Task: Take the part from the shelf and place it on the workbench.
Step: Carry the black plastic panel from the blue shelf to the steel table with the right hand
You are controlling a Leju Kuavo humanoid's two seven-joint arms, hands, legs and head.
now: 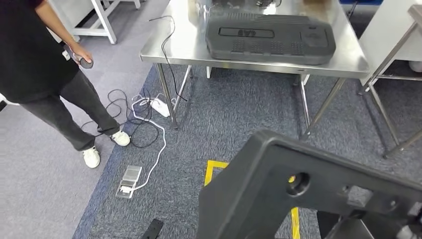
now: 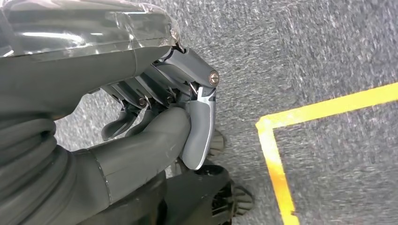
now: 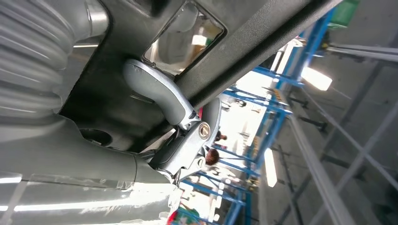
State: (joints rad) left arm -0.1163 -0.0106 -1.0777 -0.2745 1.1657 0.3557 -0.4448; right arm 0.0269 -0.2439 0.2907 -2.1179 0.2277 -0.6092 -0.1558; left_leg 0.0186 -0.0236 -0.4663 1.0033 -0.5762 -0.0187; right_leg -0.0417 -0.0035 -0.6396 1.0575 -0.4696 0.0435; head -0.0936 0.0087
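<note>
While a person (image 1: 45, 74) is standing at nine o'clock, the left hand (image 2: 164, 117) is hanging with fingers curled on nothing, and the right hand (image 3: 178, 117) is gripping the black part (image 1: 298, 194) at five o'clock, the steel workbench (image 1: 184, 47) carrying a black case (image 1: 271, 37) at twelve.

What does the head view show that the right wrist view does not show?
Head view alone: the steel workbench with a black part lying on it, a person standing at the left, and yellow floor tape. Right wrist view alone: the right hand gripping the carried part's edge, and blue racks behind. Both: the carried black part.
</note>
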